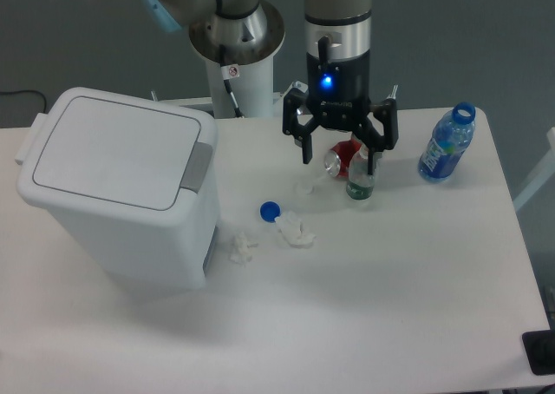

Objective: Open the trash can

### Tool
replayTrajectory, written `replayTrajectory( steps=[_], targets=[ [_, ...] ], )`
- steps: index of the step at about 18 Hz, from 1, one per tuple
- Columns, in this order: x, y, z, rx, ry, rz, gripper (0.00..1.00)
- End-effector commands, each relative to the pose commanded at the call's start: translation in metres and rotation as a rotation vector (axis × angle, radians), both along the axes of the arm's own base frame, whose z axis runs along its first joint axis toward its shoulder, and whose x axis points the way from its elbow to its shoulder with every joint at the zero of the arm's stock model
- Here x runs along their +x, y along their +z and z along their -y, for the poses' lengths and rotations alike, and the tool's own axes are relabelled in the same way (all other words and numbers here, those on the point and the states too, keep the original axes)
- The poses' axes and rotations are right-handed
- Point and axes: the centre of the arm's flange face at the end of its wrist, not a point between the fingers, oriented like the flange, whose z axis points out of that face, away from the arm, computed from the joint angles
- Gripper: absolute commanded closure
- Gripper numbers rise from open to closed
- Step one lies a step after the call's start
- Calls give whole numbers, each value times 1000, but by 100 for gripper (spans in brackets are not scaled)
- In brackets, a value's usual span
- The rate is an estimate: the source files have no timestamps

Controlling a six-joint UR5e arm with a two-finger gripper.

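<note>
At the table's left edge you have the trash can (121, 194), lid down. Your gripper (341, 156) hangs well apart, fingers spread and empty. Rigid, light plastic probably: press the grey push-button strip (198, 166), don't grasp.

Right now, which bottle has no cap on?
The big blue-labelled bottle near the table's right edge: its blue neck ring stands open. The small green-labelled bottle under the claw has a cap.
</note>
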Motion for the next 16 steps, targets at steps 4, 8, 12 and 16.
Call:
replayTrajectory(
  steps=[4,8,12,16],
  targets=[
    [-1,-1,-2,-1,-6,-2,0],
    [-1,-7,-2,-6,-4,8,0],
    [-1,-12,-4,-8,0,21,0],
    [2,-9,-8,33,47,58,0]
  ],
)
